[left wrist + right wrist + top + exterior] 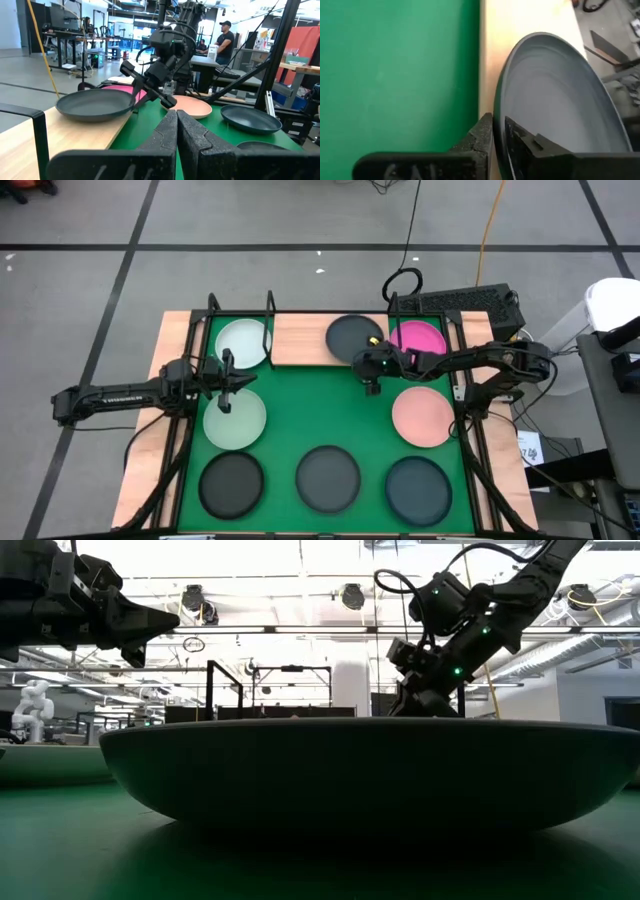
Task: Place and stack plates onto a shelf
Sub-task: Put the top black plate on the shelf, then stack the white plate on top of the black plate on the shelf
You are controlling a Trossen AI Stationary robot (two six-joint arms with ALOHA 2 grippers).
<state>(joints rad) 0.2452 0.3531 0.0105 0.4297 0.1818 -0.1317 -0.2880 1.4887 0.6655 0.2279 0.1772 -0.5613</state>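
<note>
The shelf's light-wood board (300, 340) lies at the mat's far edge between thin black uprights. My right gripper (368, 363) is shut on a dark grey plate (352, 335) over the board; the left wrist view shows this plate (92, 102) about level and low over the wood. My left gripper (238, 385) hovers shut and holding nothing above a mint plate (235, 420). A second mint plate (243, 343) and the magenta plate (417, 338) flank the board. The light pink plate (423, 416) and three dark plates (329, 478) rest flat on the green mat. My right gripper pinches the dark grey plate's rim (498, 117) on the side toward the mat, one finger (520, 142) inside the dish and one (479, 137) outside under it. It slants down from above. Whether the plate's base rests on the board, I cannot tell.
Black rod uprights (270, 305) stand at the board's corners and along the mat's sides. A black box (465, 302) and cables sit beyond the far right corner. In the low view a dark plate (370, 775) fills the foreground. A person stands in the room behind.
</note>
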